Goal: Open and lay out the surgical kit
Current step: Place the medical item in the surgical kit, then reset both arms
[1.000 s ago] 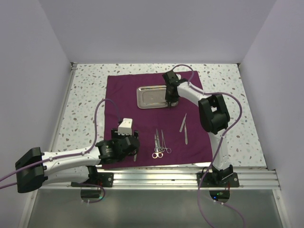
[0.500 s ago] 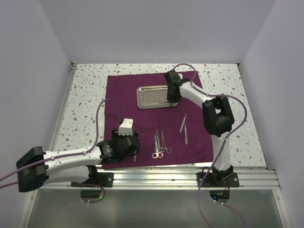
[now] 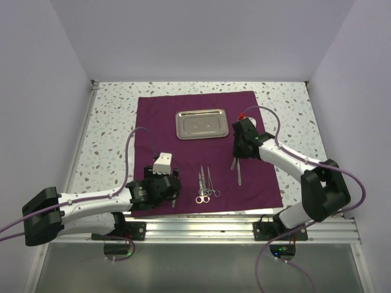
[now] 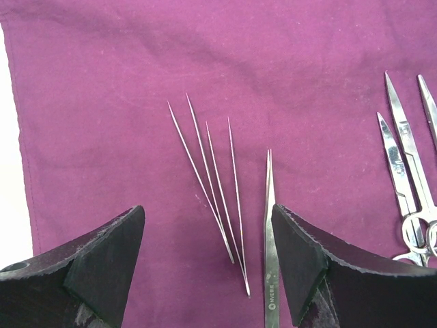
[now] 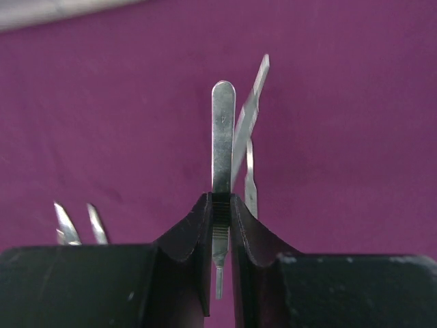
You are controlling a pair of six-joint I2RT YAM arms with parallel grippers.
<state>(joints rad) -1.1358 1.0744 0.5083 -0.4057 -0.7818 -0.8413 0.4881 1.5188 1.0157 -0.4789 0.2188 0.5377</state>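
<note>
The dark purple cloth (image 3: 159,122) lies spread flat. The steel tray (image 3: 201,124) sits on its far part and looks empty. Ring-handled scissors and forceps (image 3: 206,186) lie near the front edge and also show in the left wrist view (image 4: 403,171). My right gripper (image 3: 239,149) is shut on a flat steel scalpel handle (image 5: 222,137), held just above two more flat handles (image 5: 247,123) on the cloth. My left gripper (image 4: 208,219) is open and empty, low over thin steel probes (image 4: 212,184) and tweezers (image 4: 270,239).
The speckled table (image 3: 110,116) shows around the cloth, with white walls on three sides. The arms' mounting rail (image 3: 208,229) runs along the near edge. Scissor tips (image 5: 65,222) show at the lower left of the right wrist view.
My right gripper has moved from the tray's right end toward the front right, carrying the steel handle over the other handles on the cloth. The left arm has not moved.
</note>
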